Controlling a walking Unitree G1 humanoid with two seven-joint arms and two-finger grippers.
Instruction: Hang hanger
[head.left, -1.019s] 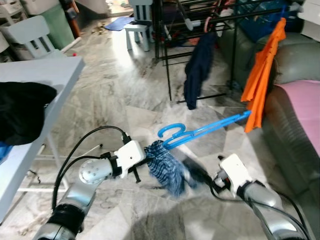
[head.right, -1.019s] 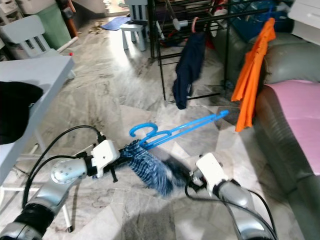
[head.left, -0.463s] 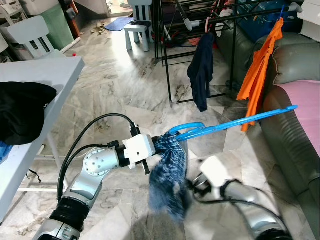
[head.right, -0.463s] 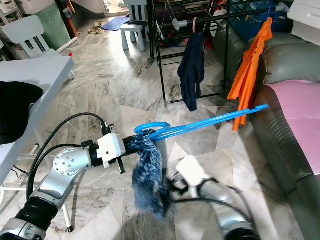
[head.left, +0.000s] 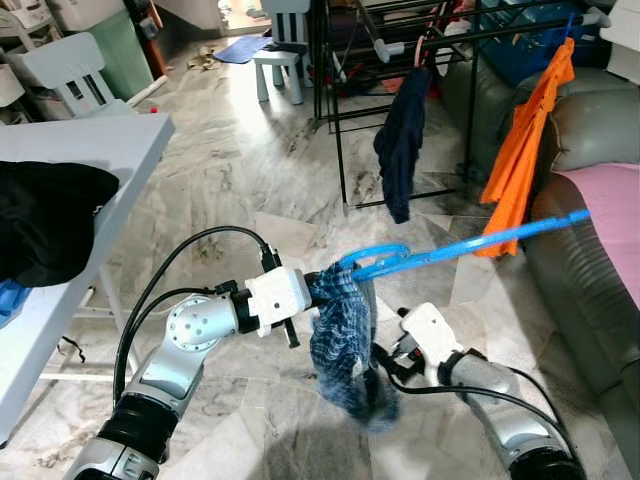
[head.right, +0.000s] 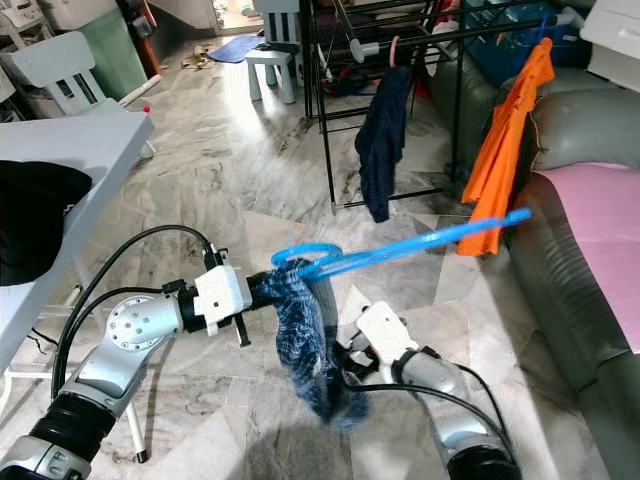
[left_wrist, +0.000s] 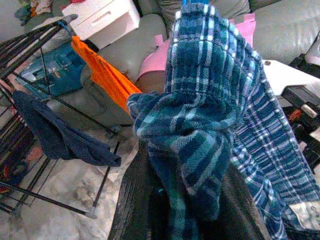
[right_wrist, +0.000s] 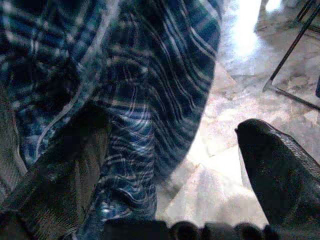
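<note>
The left gripper (head.left: 318, 293) has its jaws closed on a bunched fold of the blue plaid garment (head.left: 345, 345), right at the hook end of the blue plastic hanger (head.left: 460, 248). The hanger juts out from that grip over the marble floor (head.left: 250, 170), slanting up toward the grey sofa (head.left: 590, 290). The garment droops from the hook end in a loose hanging bundle.

The right gripper (head.left: 385, 365) sits low beside the bundle's lower end, jaws standing wide, one black finger (right_wrist: 277, 170) apart from the cloth and the other against it in the right wrist view.

Beyond, a black drying rack (head.left: 335, 110) carries a dark navy garment (head.left: 398, 155), and an orange garment (head.left: 525, 150) hangs near the sofa, which bears a pink cover (head.left: 610, 200). On the robot's left, a white tabletop (head.left: 100, 160) holds a black garment (head.left: 45, 220). A small pale-blue stool (head.left: 277, 68) stands far back.
</note>
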